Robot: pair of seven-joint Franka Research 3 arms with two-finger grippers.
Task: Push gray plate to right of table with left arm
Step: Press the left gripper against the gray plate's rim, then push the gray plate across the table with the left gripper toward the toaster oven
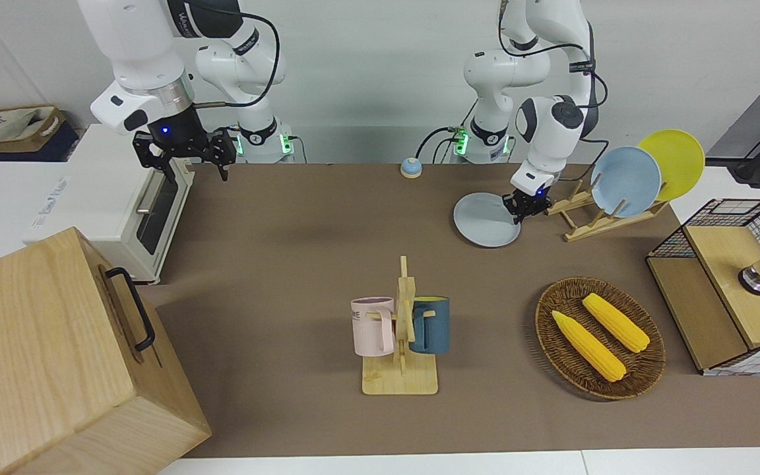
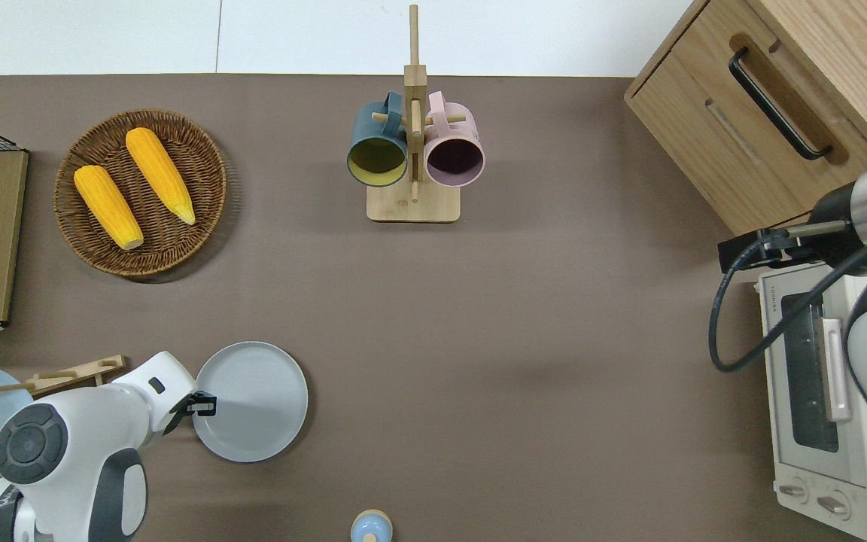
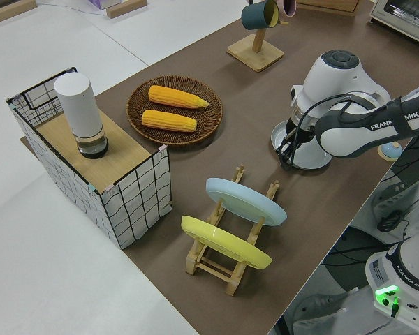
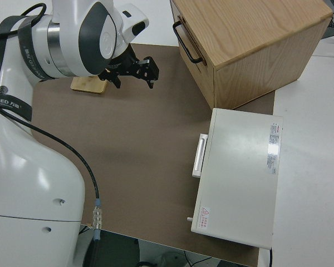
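from overhead the left gripper (image 2: 206,404), fingers pressed together, touches the gray plate (image 2: 250,401) at its rim on the table (image 2: 524,316); the side view shows that contact. the right arm is parked, its gripper (image 4: 132,69) spread.

Both arms are glossy white jointed shells with rounded segments. The left arm (image 1: 551,125) carries dark gray round joint caps, a thin black cable looped along its links, and "FRANKA EMIKA" lettered in white on a dark forearm band. Its small black two-finger gripper (image 1: 523,202) shows a blue light just above it. The right arm (image 1: 149,59) has a brushed silver wrist ring, a black cable, and a wider black gripper (image 1: 185,153) with a blue light. Green lights glow at both bases.
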